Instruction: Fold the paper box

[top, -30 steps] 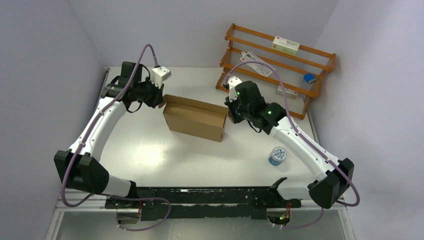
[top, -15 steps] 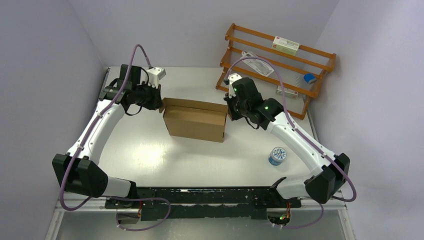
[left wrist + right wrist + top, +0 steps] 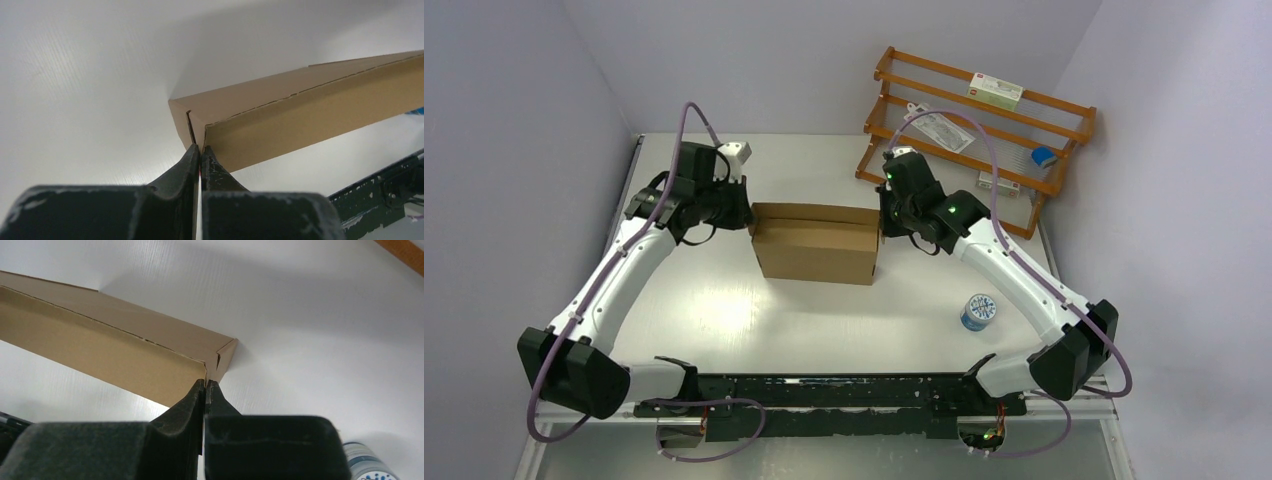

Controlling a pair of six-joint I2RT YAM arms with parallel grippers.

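Box (image 3: 814, 243) sits at table (image 3: 724, 310) centre, walls up. Left gripper (image 3: 200, 149) clenched, tips on its 9 o'clock end. Right gripper (image 3: 206, 384) clenched, tips on the 3 o'clock end. We reckon we're seating the end walls. Next needs an even inward push, no skew.

The paper box (image 3: 816, 255) is matt brown cardboard; the table (image 3: 724, 300) smooth, slightly glossy white.
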